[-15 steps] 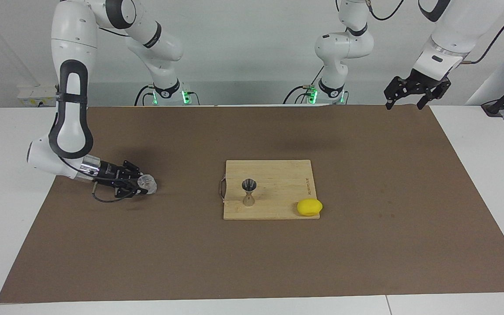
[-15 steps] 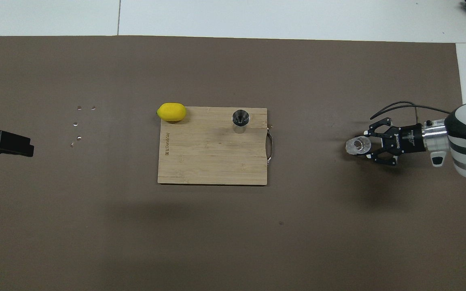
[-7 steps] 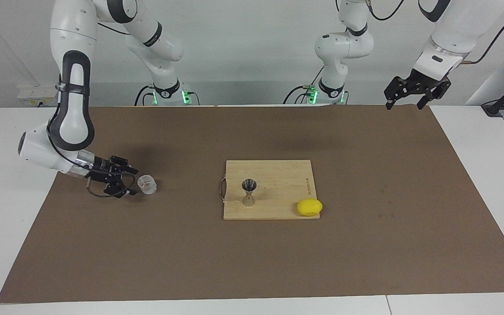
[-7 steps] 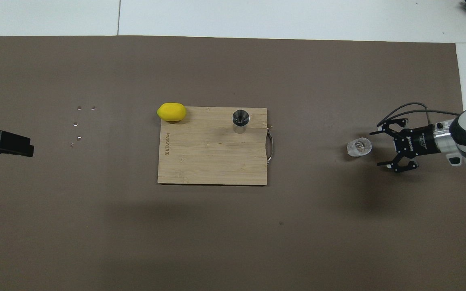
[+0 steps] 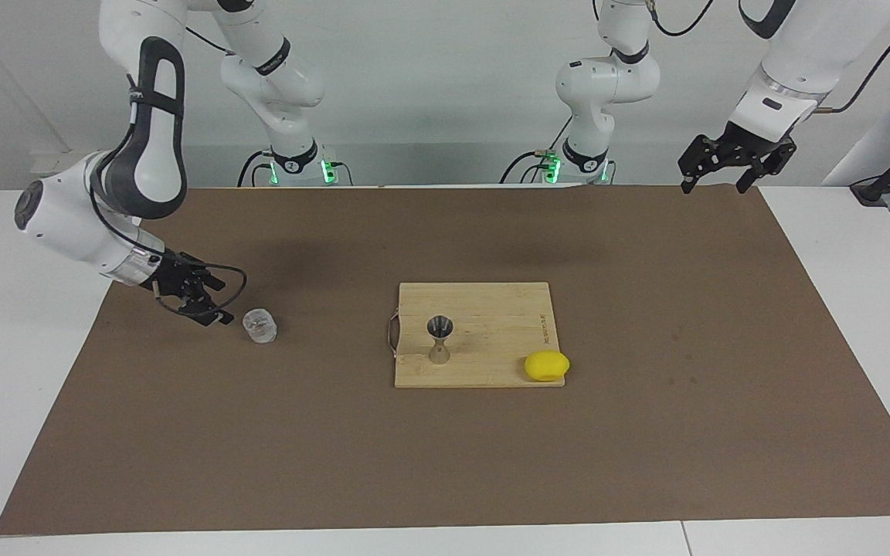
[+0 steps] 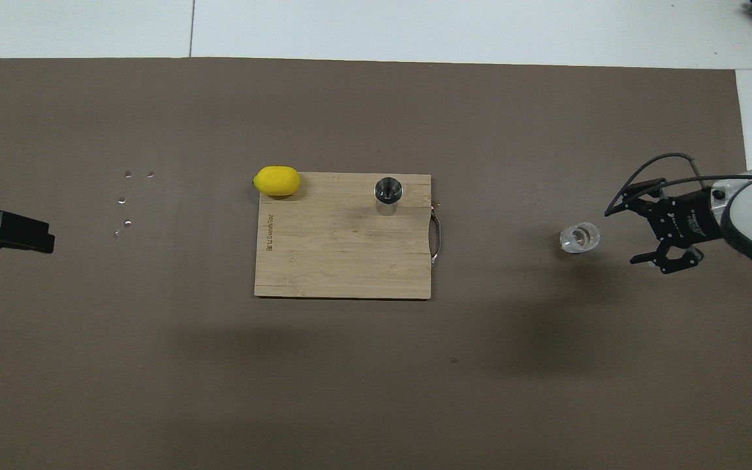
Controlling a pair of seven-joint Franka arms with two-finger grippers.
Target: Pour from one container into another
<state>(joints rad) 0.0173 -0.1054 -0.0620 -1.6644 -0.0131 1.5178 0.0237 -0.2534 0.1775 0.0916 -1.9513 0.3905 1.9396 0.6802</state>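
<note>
One tumbler (image 5: 259, 325), one jigger (image 5: 439, 339), one lemon (image 5: 546, 365).

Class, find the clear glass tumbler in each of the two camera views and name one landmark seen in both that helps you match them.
Facing view: the glass tumbler stands on the brown mat toward the right arm's end, apart from the open right gripper.
Overhead view: it stands at mid-height near that picture's right edge, by the same gripper.
Shared landmark: the wooden cutting board carrying the metal jigger.
</note>
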